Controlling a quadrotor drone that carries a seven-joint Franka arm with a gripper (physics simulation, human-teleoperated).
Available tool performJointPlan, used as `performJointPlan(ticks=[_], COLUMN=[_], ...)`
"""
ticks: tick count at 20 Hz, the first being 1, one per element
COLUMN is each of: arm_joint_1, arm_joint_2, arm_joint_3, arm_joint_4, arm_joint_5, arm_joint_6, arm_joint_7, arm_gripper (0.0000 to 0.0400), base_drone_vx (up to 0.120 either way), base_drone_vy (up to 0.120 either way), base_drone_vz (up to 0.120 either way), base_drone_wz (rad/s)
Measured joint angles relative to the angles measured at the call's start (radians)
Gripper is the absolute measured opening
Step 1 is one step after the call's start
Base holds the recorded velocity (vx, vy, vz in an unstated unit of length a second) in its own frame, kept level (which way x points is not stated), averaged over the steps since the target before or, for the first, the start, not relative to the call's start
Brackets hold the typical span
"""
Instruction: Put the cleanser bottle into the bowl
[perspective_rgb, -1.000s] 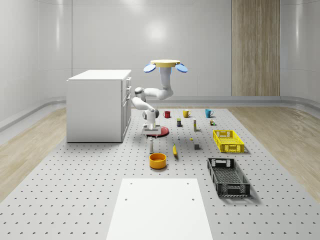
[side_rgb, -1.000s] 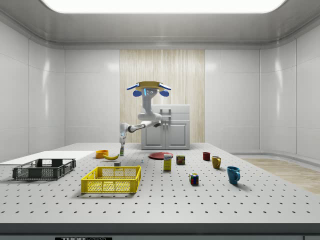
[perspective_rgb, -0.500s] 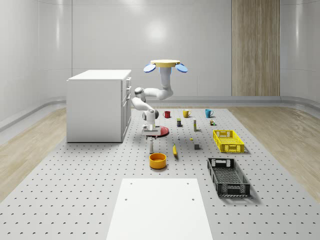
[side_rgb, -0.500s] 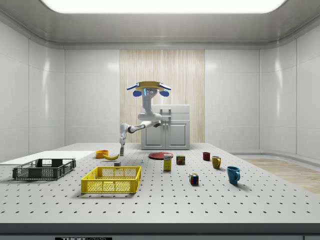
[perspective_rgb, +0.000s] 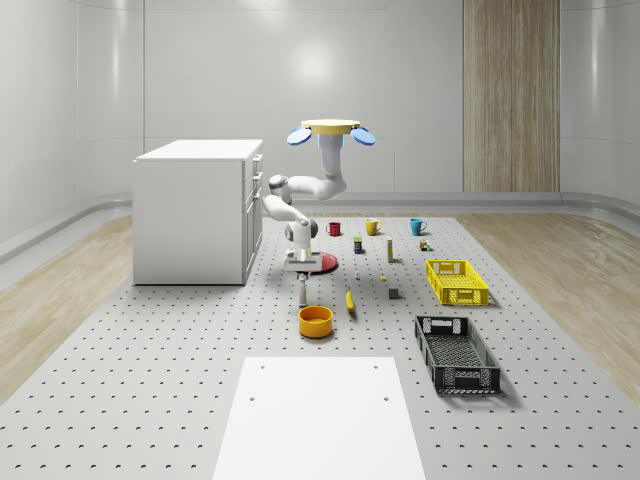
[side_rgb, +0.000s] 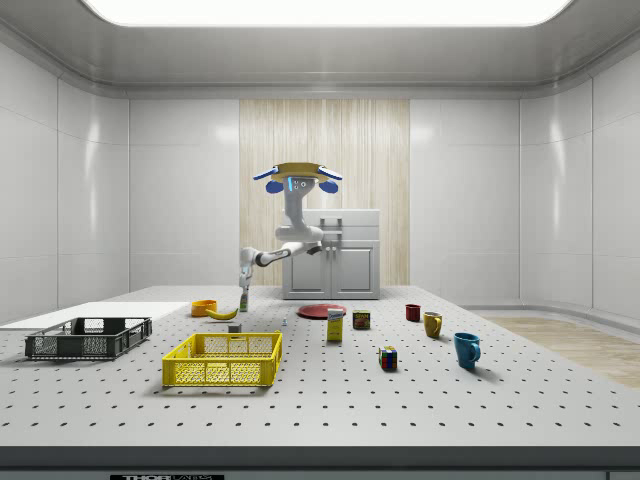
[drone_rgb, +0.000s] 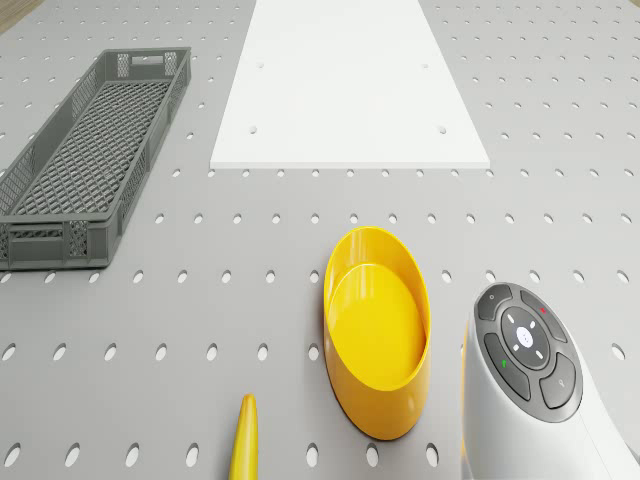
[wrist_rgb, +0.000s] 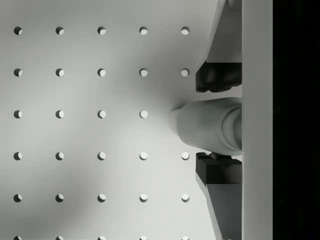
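The cleanser bottle (perspective_rgb: 302, 291) stands upright on the perforated table, just behind the orange bowl (perspective_rgb: 315, 321). My drone (perspective_rgb: 330, 128) hovers above the table beside the white cabinet, with the arm reaching down and forward. The gripper (perspective_rgb: 301, 274) points straight down over the bottle's top. In the wrist view the gripper (wrist_rgb: 198, 122) has its black pads (wrist_rgb: 217, 77) against either side of the grey-white bottle (wrist_rgb: 210, 125), shut on it. The bowl (drone_rgb: 377, 345) is empty, and it also shows in the side view (side_rgb: 204, 307) close to the bottle (side_rgb: 243, 299).
A banana (perspective_rgb: 350, 300) lies right of the bowl and a red plate (perspective_rgb: 322, 263) sits behind the bottle. The black crate (perspective_rgb: 457, 353) and yellow crate (perspective_rgb: 456, 281) stand at the whole-scene view's right. A white board (perspective_rgb: 320, 415) lies in front, the cabinet (perspective_rgb: 195, 210) at the left.
The gripper has sunk a little lower around the bottle and its fingers have come in against it. Drone, bottle and bowl stay where they were.
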Motion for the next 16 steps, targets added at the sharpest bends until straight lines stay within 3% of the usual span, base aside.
performJointPlan(ticks=[11,13,16], arm_joint_1=[0.008,0.015,0.026], arm_joint_2=[-0.008,-0.011,-0.016], arm_joint_3=[0.024,0.043,0.075], arm_joint_4=[-0.015,-0.026,-0.042], arm_joint_5=[0.02,0.038,0.066], arm_joint_6=[-0.012,-0.022,-0.037], arm_joint_7=[-0.006,-0.017,-0.029], arm_gripper=[0.0143,0.0143,0.0143], base_drone_vx=[0.0,0.0,0.107], base_drone_vy=[0.0,0.0,0.107], base_drone_vz=[0.0,0.08,0.12], base_drone_wz=[0.0,0.0,0.0])
